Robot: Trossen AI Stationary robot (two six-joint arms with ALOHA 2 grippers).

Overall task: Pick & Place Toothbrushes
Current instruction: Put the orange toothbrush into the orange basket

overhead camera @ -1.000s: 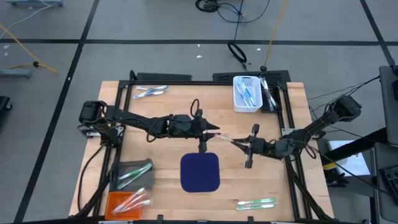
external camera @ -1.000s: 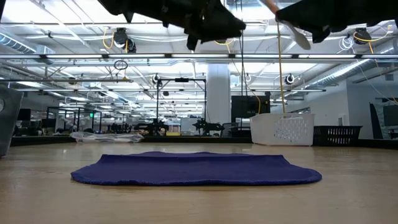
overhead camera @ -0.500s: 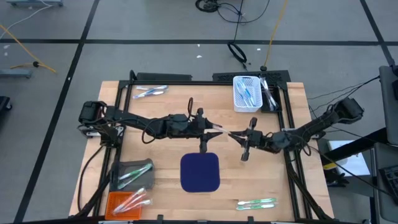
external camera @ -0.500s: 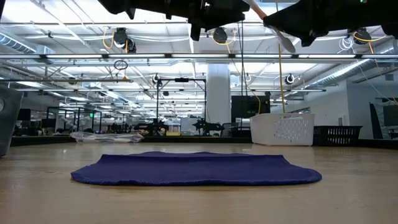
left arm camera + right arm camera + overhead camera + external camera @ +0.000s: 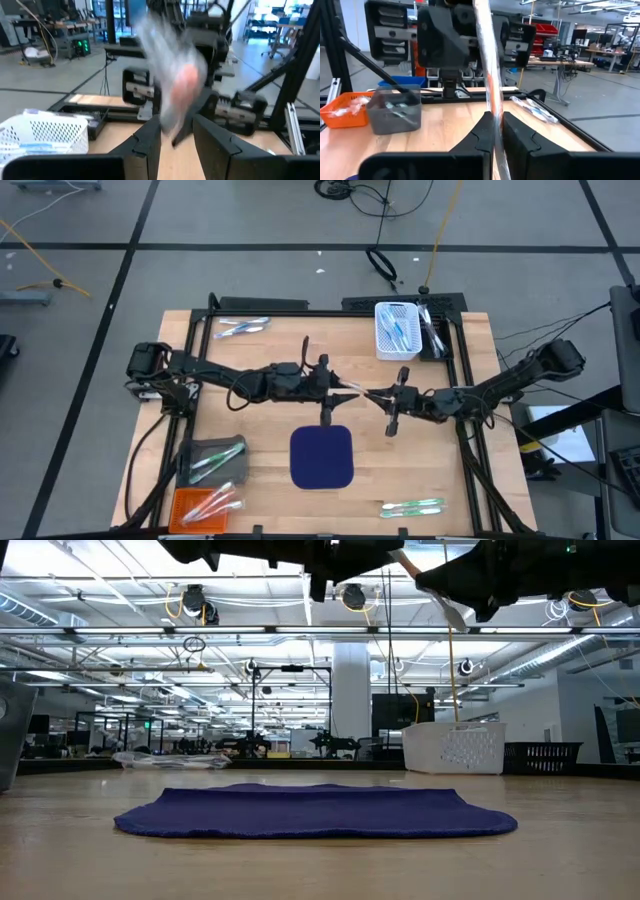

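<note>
One wrapped orange-pink and white toothbrush (image 5: pixel 362 392) hangs in the air between my two grippers, high above the far edge of the navy mat (image 5: pixel 322 457). My right gripper (image 5: pixel 378 397) is shut on it. My left gripper (image 5: pixel 347 387) faces it from the table's left and is open. In the left wrist view its fingers (image 5: pixel 150 142) stand on either side of the toothbrush's free end (image 5: pixel 175 90); whether they touch it I cannot tell. The low view shows the toothbrush (image 5: pixel 440 605) as a pale stick under the dark grippers. My right gripper (image 5: pixel 496 131) pinches the toothbrush's near end (image 5: pixel 495 117) between its two fingers. It comes level from the table's right, with the fingers along the stick. The toothbrush (image 5: pixel 487 65) is lifted clear and points on toward my left gripper.
A white basket (image 5: pixel 397 330) with blue-and-white toothbrushes stands at the far edge. A grey bin (image 5: pixel 213 460) with green ones and an orange bin (image 5: pixel 205 505) sit near left. Loose toothbrushes lie far left (image 5: pixel 240 328) and near right (image 5: pixel 412 506). The mat (image 5: pixel 315 810) lies flat.
My right gripper has moved toward the table's left and slightly toward the far edge, carrying the toothbrush toward my left gripper. The toothbrush's free end now lies between my left gripper's fingers.
</note>
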